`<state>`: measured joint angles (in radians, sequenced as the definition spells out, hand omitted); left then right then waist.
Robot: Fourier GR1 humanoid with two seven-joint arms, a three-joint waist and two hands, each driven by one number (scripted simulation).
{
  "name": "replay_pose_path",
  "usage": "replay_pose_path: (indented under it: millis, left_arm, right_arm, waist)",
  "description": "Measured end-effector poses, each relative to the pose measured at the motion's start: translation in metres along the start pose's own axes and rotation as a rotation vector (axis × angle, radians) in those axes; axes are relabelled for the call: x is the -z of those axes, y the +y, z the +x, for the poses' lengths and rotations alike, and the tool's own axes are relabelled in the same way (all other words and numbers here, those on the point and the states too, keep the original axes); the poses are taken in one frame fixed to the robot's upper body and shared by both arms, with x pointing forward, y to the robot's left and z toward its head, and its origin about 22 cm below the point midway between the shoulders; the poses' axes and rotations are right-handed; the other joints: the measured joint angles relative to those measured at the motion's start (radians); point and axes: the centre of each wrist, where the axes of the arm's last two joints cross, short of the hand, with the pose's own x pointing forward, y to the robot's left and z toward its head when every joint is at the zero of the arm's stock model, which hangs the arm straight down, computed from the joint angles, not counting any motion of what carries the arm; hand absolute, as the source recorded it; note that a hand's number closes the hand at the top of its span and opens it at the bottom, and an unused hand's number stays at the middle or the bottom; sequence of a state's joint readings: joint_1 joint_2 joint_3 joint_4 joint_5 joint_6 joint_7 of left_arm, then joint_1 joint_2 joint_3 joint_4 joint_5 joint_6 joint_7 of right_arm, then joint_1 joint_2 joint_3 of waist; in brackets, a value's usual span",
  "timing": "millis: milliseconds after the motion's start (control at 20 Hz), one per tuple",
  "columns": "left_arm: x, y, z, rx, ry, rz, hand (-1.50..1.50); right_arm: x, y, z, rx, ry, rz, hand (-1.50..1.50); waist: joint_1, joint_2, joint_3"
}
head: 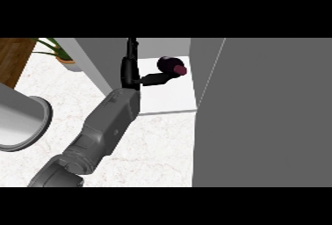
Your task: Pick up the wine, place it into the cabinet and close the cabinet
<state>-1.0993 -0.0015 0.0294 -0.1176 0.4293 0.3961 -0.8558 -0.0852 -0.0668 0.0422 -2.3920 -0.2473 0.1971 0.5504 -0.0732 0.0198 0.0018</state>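
Overhead, the left hand (154, 78) is open beside the wine (171, 65) inside the cabinet (170, 99) above the marble counter (149, 149).

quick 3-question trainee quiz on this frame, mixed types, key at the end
1. True or false: the wine bottle is inside the cabinet.
2. Which hand shows? A) left hand B) right C) both
3. Fill in: at the view's top left stands a potted ___.

Key: 1 true, it lies on the white shelf between the grey walls, with the door at its right. 2 A, its fingers reach toward the bottle. 3 plant.
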Motion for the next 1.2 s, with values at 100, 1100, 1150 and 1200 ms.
replay_pose_path:
  millis: [100, 1100, 1150, 1200]
  left_arm:
    - [0.000, 0.000, 0.000, -0.008, 0.000, -0.011, -1.50]
    - [-0.021, 0.005, -0.013, -0.152, 0.019, -0.001, -1.50]
    - [-0.025, 0.005, -0.014, -0.156, 0.029, 0.002, -1.50]
    - [-0.031, 0.006, -0.016, -0.161, 0.036, 0.001, -1.50]
  right_arm:
    - [0.002, -0.001, 0.002, -0.003, -0.005, -0.005, -1.50]
    - [0.006, 0.005, 0.005, 0.014, 0.020, 0.006, -1.50]
    - [0.006, 0.006, 0.005, 0.020, 0.019, 0.003, -1.50]
    - [0.005, 0.005, 0.005, 0.017, 0.026, -0.001, -1.50]
  waist:
    - [0.001, 0.000, -0.001]
    - [0.000, -0.019, -0.001]
    - [0.006, -0.020, -0.001]
    - [0.012, -0.022, -0.002]
